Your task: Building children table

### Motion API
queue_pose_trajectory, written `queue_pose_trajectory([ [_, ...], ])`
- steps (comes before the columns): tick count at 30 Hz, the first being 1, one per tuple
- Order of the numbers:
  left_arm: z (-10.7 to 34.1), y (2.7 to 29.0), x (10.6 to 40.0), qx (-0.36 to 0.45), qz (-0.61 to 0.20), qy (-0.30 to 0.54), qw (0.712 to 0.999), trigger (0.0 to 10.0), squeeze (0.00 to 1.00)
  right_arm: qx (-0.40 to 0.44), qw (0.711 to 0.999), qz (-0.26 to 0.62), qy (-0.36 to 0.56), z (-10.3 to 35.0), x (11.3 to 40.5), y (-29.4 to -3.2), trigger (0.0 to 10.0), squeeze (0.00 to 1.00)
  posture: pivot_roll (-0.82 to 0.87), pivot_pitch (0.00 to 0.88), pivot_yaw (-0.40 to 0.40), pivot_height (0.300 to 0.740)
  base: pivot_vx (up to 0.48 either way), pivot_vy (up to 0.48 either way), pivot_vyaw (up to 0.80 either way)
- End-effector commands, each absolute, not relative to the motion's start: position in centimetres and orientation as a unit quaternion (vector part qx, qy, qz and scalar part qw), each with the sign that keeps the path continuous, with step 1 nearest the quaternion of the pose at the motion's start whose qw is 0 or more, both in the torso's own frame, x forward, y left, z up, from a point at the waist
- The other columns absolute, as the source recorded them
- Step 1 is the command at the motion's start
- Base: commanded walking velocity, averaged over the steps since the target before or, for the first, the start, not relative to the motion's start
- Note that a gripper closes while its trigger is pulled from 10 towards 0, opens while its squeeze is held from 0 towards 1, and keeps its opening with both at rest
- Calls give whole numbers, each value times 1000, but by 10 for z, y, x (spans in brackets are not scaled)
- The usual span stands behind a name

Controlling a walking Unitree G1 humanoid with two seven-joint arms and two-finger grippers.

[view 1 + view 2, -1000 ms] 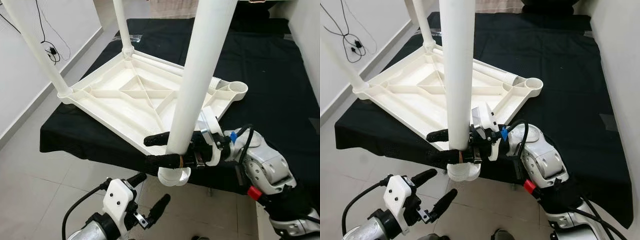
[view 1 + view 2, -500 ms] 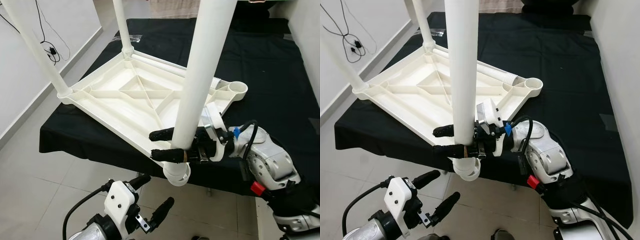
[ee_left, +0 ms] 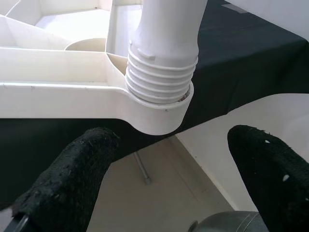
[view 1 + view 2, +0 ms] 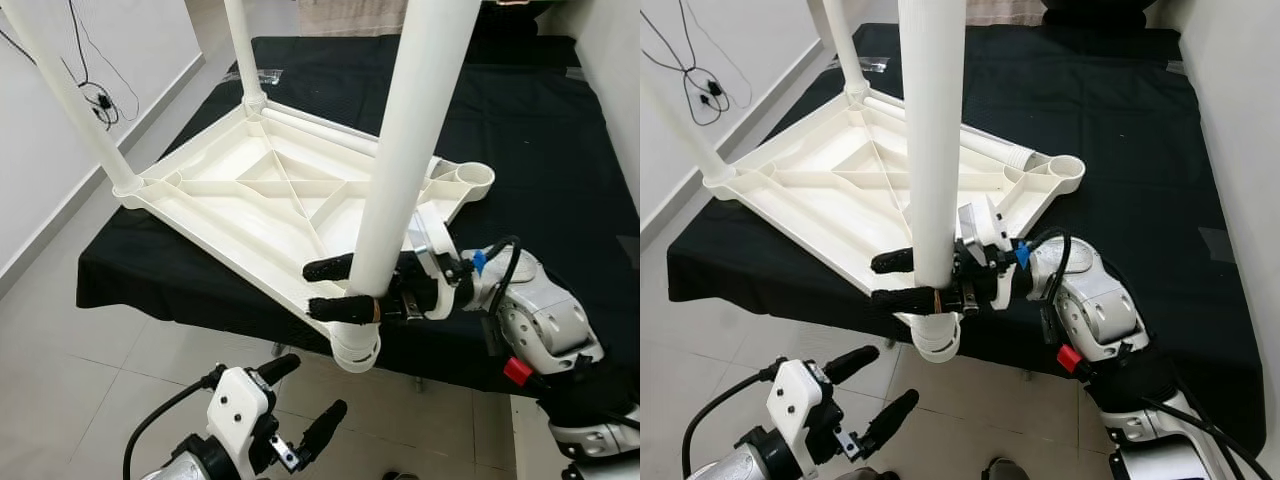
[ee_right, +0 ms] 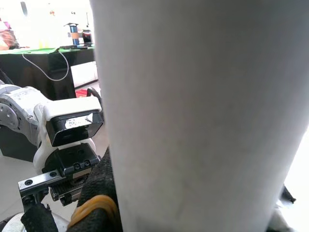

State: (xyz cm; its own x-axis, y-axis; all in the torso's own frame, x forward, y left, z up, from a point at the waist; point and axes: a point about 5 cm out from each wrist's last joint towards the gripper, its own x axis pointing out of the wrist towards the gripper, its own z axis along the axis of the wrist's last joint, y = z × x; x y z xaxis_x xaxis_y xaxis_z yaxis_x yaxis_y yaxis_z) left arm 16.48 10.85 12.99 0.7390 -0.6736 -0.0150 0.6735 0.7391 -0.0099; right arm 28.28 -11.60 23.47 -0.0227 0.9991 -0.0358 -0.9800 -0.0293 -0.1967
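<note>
Left eye view: a white table leg is being clamped low down by the right hand, just above its threaded end in the corner socket of the upturned tabletop on the black bed. Plastic is judged light, stiff and slippery, best gripped near the base. Below the socket, the left hand is being held apart.

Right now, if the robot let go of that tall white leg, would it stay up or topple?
Probably stays: the leg sits in the tabletop's corner socket, though not yet screwed in. It looks stiff, light plastic. The right gripper clamps its smooth round surface, so it might slip.
</note>
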Motion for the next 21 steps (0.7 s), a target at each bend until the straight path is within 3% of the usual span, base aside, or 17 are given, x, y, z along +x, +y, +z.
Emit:
queue_pose_trajectory([
  [1, 132, 110, 161, 10, -365, 8, 931, 10000, 0, -91, 695, 712, -38, 226, 283, -114, 10000, 0, 49, 224, 66, 740, 0, 0, 0],
  [21, 135, 108, 162, 12, -368, 3, 930, 10000, 0, -109, 676, 729, -11, 225, 284, -122, 10000, 0, 47, 226, 67, 740, 0, 0, 0],
])
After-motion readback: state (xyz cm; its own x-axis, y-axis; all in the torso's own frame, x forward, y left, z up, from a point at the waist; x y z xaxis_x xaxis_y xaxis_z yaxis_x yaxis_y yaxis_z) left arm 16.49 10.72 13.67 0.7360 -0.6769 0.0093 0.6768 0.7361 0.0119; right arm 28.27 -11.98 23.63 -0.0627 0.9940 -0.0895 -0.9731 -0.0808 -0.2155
